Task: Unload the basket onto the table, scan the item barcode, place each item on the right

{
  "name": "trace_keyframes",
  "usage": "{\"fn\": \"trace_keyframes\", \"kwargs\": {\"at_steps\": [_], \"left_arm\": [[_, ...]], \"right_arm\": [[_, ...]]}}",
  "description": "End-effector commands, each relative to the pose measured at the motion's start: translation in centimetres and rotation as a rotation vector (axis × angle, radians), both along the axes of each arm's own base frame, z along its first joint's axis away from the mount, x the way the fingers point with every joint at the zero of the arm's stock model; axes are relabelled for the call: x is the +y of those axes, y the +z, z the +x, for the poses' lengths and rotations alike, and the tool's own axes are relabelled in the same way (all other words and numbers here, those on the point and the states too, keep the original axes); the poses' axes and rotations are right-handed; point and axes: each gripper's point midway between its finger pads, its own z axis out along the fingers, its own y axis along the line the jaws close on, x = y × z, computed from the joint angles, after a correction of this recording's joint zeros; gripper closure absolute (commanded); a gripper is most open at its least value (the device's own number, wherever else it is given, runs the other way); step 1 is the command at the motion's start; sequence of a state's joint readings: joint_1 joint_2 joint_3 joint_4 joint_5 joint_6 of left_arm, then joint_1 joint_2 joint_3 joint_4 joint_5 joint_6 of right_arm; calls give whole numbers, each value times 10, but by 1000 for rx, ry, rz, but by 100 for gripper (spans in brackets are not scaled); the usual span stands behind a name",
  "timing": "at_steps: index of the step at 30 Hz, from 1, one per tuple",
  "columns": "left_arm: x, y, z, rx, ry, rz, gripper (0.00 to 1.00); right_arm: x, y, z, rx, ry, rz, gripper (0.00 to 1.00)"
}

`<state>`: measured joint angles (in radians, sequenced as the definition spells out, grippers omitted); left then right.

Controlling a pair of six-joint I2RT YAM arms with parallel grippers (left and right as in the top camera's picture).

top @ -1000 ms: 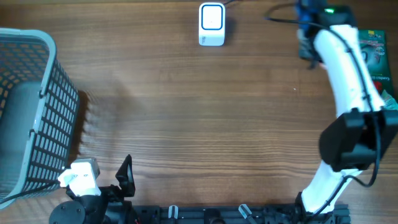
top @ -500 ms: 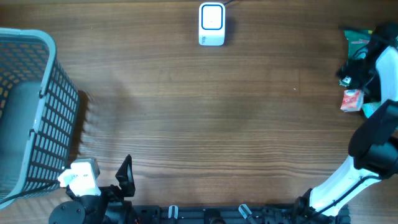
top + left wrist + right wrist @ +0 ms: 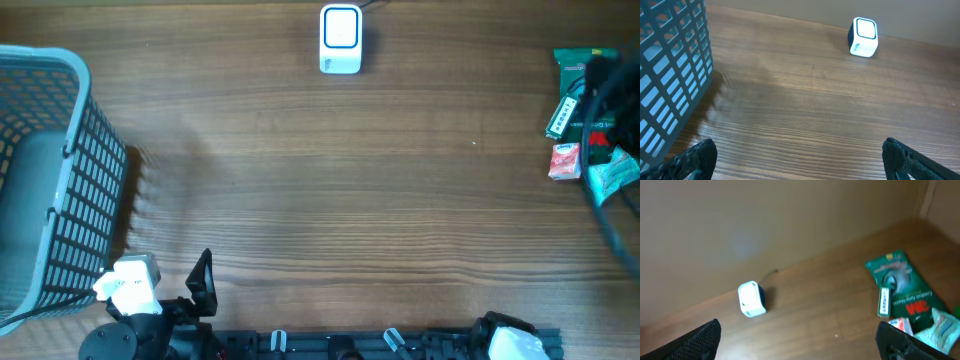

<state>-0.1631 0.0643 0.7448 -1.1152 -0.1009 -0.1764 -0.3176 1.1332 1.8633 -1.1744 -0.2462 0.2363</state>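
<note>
Two robot arms working over a wooden table (image 3: 320, 200), both grippers empty.
The left gripper (image 3: 800, 165) is hovering at the near left beside the basket (image 3: 40, 180), jaws wide. The right gripper (image 3: 800, 345) is hanging above the table, jaws wide, holding nothing. A green packet (image 3: 578, 72) and smaller packets (image 3: 565, 160) are lying at the far right; the scanner (image 3: 340, 40) is sitting far, middle.

Right arm (image 3: 606, 95): a second ago it stretched over the far right corner of the desk (image 3: 330, 180). It has since swung off to the right edge and is only a dark blur in the overhead view.

Uncovered by this: green packet (image 3: 585, 70), narrow box (image 3: 563, 115), red-and-white packet (image 3: 566, 161), teal packet (image 3: 612, 172).

Right fingers (image 3: 702, 340): previously closed, now spread wide with nothing between them.
</note>
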Motion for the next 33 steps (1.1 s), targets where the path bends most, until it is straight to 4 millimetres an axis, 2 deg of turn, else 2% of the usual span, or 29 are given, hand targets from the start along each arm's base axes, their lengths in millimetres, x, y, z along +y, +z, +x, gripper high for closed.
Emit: {"fn": "trace_keyframes", "kwargs": {"at_steps": [1, 4, 7, 10, 13, 14, 18, 20, 21, 24, 26, 28, 33], "left_arm": [[1, 1, 0, -10, 3, 12, 0], [1, 1, 0, -11, 3, 12, 0], [1, 1, 0, -10, 3, 12, 0], [1, 1, 0, -11, 3, 12, 0], [1, 1, 0, -10, 3, 12, 0], [1, 1, 0, -10, 3, 12, 0], [1, 1, 0, -10, 3, 12, 0], [1, 1, 0, -10, 3, 12, 0], [1, 1, 0, -10, 3, 12, 0], [1, 1, 0, -10, 3, 12, 0], [1, 1, 0, -10, 3, 12, 0], [1, 1, 0, -10, 3, 12, 0], [1, 1, 0, -10, 3, 12, 0]], "right_arm": [[9, 12, -25, -46, 16, -38, 0], [16, 20, -46, -83, 31, -80, 0], [22, 21, -57, -96, 46, -98, 0], [29, 27, -70, -182, 59, -123, 0], [46, 36, -85, -348, 118, -167, 0], [55, 38, -92, -463, 155, -198, 0], [68, 28, -105, -682, 204, -249, 0], [70, 13, -107, -740, 213, -261, 0], [71, -10, -106, -777, 219, -265, 0], [71, -47, -102, -829, 222, -280, 0], [66, -80, -95, -859, 192, -287, 0], [64, -102, -79, -858, 194, -283, 0], [49, -162, -49, -742, 131, -244, 0]]}}
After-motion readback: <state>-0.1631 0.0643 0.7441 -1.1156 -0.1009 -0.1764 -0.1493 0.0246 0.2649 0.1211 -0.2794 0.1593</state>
